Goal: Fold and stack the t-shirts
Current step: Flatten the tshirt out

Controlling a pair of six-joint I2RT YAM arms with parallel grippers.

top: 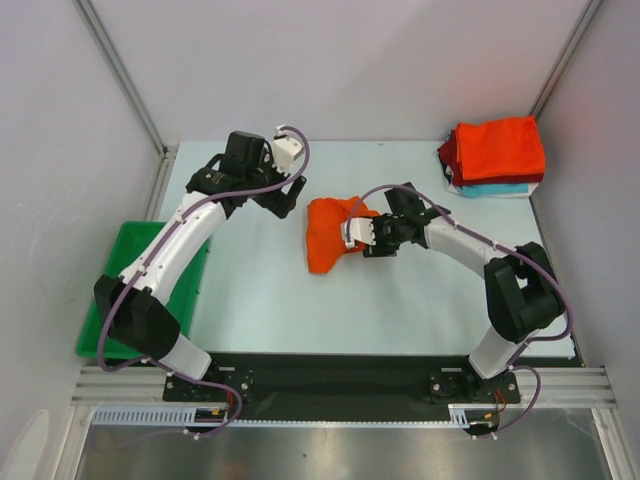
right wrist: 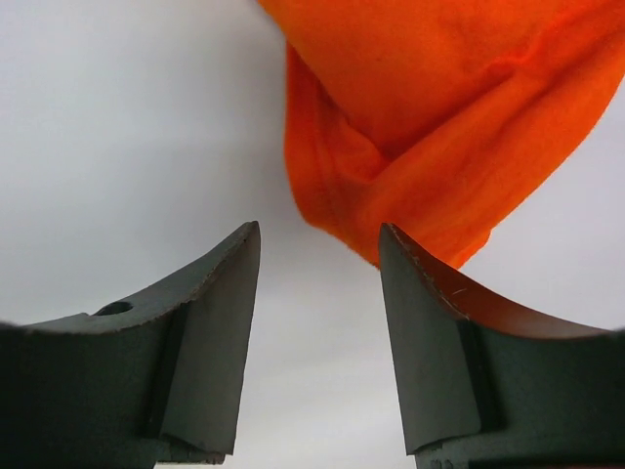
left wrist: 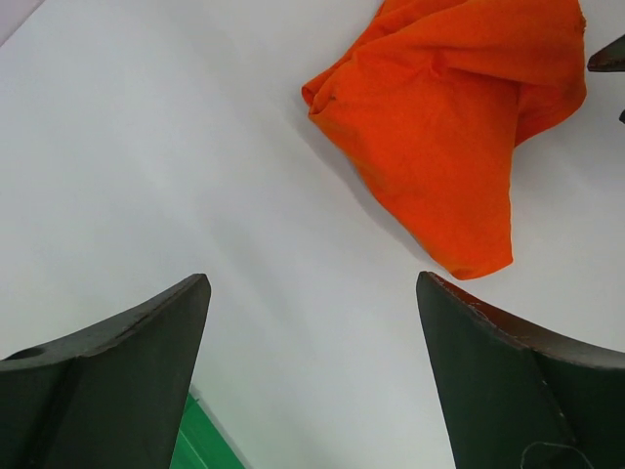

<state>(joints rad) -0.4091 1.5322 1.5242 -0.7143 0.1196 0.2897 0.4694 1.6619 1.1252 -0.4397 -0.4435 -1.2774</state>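
Right hand [right wrist: 319, 230] gapes open at the crumpled orange shirt's [top: 322, 248] edge; left hand [left wrist: 312, 283] hangs open over the table [top: 260, 290] nearby.

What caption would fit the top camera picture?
Left gripper and right gripper flank a crumpled orange t-shirt; folded stack waits behind.

Open tabletop [top: 260, 300] around the crumpled orange shirt [top: 325, 240]; folded stack [top: 497, 152] far right, green tray [top: 95, 330] at left.
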